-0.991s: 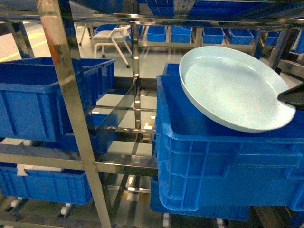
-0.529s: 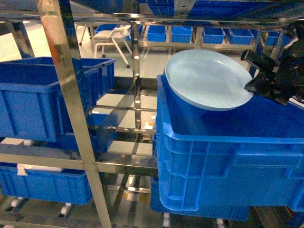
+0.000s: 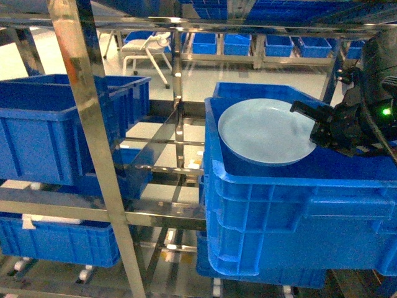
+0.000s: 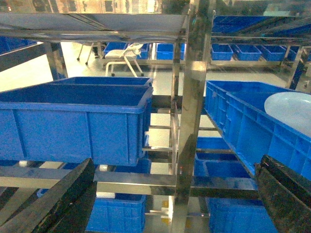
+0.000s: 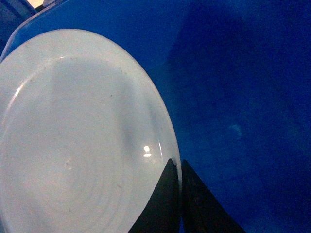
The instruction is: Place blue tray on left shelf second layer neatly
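In the head view, the white dish (image 3: 265, 131) lies low inside the big blue crate (image 3: 298, 211) on the right, and the right end effector (image 3: 315, 126) grips its right rim. In the left wrist view, the left end effector (image 4: 170, 194) has its fingers spread apart near the metal shelf post (image 4: 188, 121). In the right wrist view, two dark fingers (image 5: 165, 204) pinch the dish's rim.

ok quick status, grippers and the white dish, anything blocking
Right gripper shut on white dish rim, dish low over the big blue crate. Left gripper open, idle. Steel shelf post stands between dish and left shelf.

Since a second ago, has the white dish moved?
Yes. The white dish, pinched at its rim by the right gripper, has dropped from above the big blue crate's rim down into it, shifting left.
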You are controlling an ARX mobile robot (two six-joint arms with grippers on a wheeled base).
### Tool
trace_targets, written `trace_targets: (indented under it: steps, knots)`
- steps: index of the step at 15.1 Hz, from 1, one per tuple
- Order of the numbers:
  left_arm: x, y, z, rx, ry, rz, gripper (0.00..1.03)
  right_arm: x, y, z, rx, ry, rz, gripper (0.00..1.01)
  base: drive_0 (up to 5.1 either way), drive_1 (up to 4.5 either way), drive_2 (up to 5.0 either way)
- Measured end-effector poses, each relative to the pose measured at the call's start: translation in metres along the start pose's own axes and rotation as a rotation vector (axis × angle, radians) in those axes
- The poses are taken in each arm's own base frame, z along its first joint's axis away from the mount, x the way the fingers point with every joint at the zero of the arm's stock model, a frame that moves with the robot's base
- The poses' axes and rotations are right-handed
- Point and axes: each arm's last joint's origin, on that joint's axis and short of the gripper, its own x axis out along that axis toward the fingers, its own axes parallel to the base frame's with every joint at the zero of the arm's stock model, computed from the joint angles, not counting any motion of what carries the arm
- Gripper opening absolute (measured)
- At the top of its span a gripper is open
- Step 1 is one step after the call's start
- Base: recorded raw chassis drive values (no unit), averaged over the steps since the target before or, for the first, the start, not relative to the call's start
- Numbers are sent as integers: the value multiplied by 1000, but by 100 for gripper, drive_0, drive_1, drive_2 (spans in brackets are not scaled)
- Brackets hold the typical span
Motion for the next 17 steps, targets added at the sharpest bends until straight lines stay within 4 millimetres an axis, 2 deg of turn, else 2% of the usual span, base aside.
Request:
trace_targets:
  steps: [3, 4, 5, 6, 7, 8, 9, 10, 11, 12, 13, 14, 15, 17]
  knots:
    - [0, 0, 0, 0, 0, 0, 98, 3, 6, 0, -3, -37, -1, 3, 0, 0, 0]
    - [0, 0, 0, 0, 0, 0, 98, 0, 10, 0, -3, -67, 36, 14, 0, 0, 0]
    - [0, 0, 0, 0, 0, 0, 98, -12, 14, -1, -5, -88, 74, 27, 0, 0, 0]
    - [0, 0, 0, 0, 0, 0, 98, -42, 19, -2, -1, -90, 112, 43, 0, 0, 0]
    - [0, 0, 0, 0, 0, 0, 98, -84, 27, -10, -12, -105, 153, 58, 0, 0, 0]
    - [0, 0, 0, 0, 0, 0, 98, -140, 36, -31, -62, -159, 186, 74, 0, 0, 0]
    - [0, 0, 0, 0, 0, 0, 98, -186, 38, -59, -122, -152, 167, 87, 0, 0, 0]
    - [0, 0, 0, 0, 0, 0, 98, -228, 31, -97, -185, -81, 125, 99, 0, 0, 0]
    - [0, 0, 0, 0, 0, 0, 98, -257, 17, -125, -228, -21, 130, 97, 0, 0, 0]
    - [0, 0, 0, 0, -1, 0, 98, -265, 15, -118, -204, -132, 139, 97, 0, 0, 0]
    - [0, 0, 0, 0, 0, -3, 98, -267, 12, -112, -226, -422, 125, 85, 0, 0, 0]
    - [0, 0, 0, 0, 1, 2, 98, -270, -7, -120, -301, -546, 83, 72, 0, 0, 0]
    - [0, 0, 0, 0, 1, 3, 98, -275, -23, -123, -362, -616, 47, 59, 0, 0, 0]
    - [0, 0, 0, 0, 1, 0, 98, -287, -37, -120, -421, -673, 43, 31, 0, 0, 0]
